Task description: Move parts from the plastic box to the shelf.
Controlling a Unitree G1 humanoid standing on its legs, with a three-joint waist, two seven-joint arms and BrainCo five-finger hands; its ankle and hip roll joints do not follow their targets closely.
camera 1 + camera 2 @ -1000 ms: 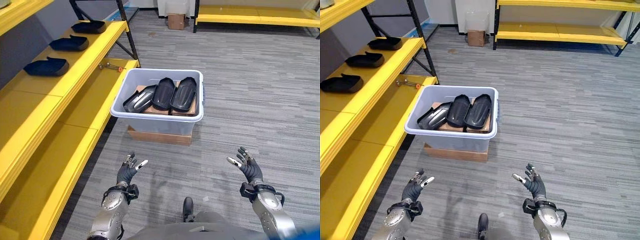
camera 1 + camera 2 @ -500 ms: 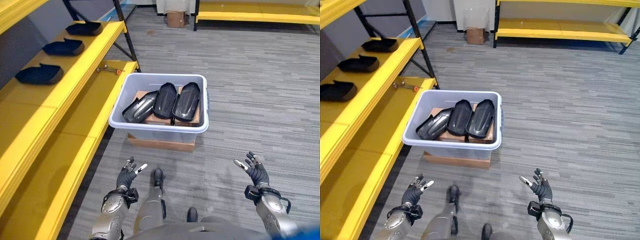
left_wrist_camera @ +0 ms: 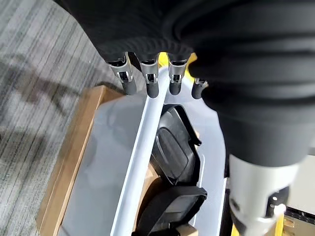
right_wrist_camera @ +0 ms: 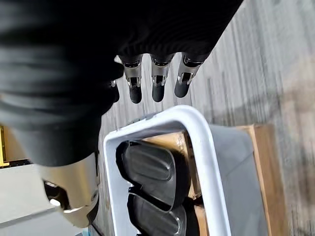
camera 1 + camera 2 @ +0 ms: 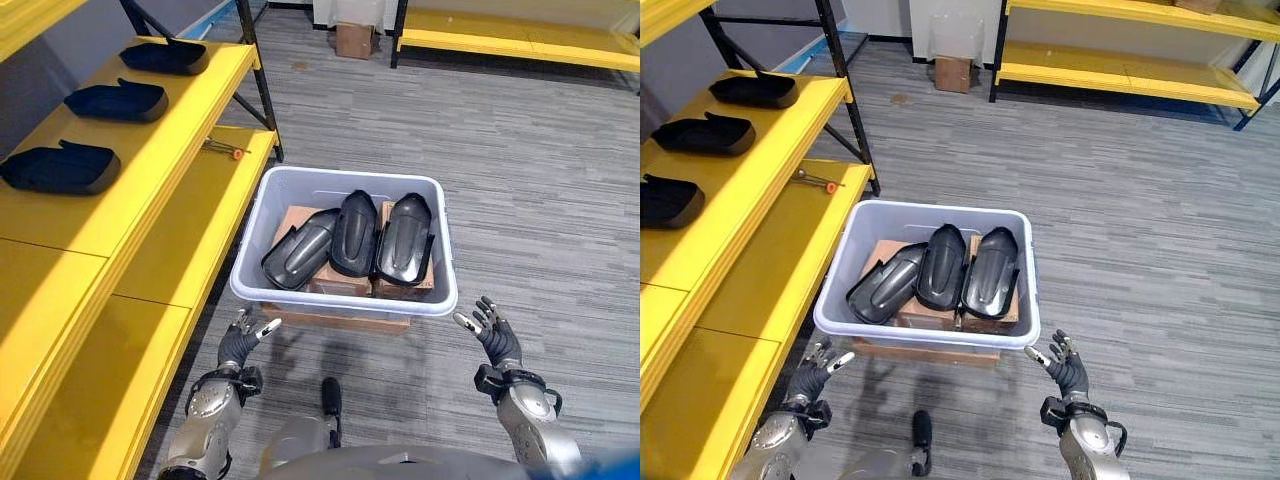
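Your left hand [image 5: 240, 344] and right hand [image 5: 495, 340] hover at the plastic box's [image 5: 342, 299] near corners, fingers spread and relaxed, holding nothing. Three black parts [image 5: 352, 235] lie side by side in the box on cardboard boxes [image 5: 300, 219]. The box sits on a flat carton [image 5: 340, 321] beside the yellow shelf [image 5: 150, 170], where three parts [image 5: 60, 167] already rest.

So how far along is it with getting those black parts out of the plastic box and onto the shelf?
Done: three black parts lie on the yellow shelf. In hand: nothing; the left robot hand and right robot hand are open, flanking the plastic box's near corners. Left: three parts in the box, resting on cardboard.
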